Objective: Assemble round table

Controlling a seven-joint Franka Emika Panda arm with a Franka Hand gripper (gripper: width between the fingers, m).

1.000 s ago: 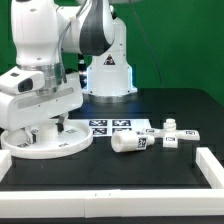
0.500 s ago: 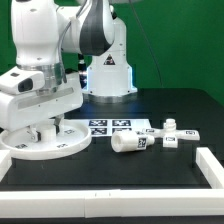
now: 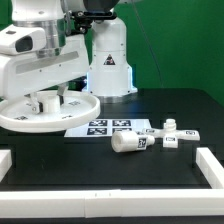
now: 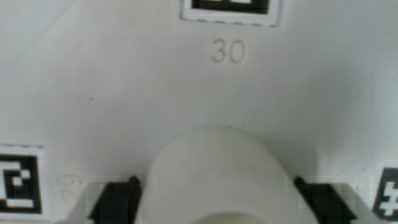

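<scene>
Printed "30" on the disc (image 3: pixel 80 109) face; three square tags (image 4: pixel 231 6) partly visible in the wrist view. One disc, flat face up, roughly level, held in the air above the desk (image 3: pixel 120 178) on the exterior view's left. Tool (image 3: pixel 45 103) pinches the disc's central stub (image 4: pixel 214 160). One leg (image 3: pixel 130 142) lies on its side mid-desk, long axis roughly along the front edge, beside the marker board (image 3: pixel 112 127). One white cross-shaped part nearby.
</scene>
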